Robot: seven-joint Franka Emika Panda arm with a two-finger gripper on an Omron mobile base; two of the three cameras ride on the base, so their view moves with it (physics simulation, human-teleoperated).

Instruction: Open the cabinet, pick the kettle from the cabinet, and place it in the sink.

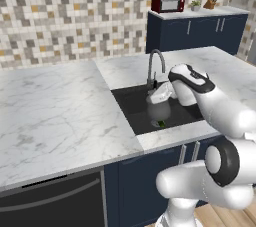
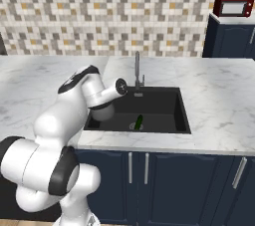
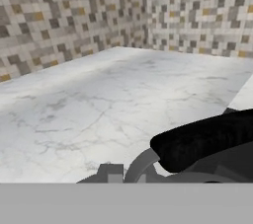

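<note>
White marble countertop [image 1: 55, 111] surrounded the dark recessed sink [image 2: 159, 103], with the arched silver tap [image 1: 156, 68] at its rear edge. A small green object [image 2: 139, 122] lay in the basin. The gripper [image 1: 155, 93] hung over the sink beside the tap, jaws closed around the handle, holding the kettle. A red microwave [image 1: 168, 2] stood on a far navy cabinet.

I am standing in a home kitchen: a white marble counter [image 1: 55, 111] is holding a dark sink [image 2: 149, 113] with a tap [image 2: 137, 73], mosaic tiles [image 2: 99, 16] are covering the wall, and a red microwave [image 1: 168, 2] is sitting on navy cabinets [image 1: 200, 31].
</note>
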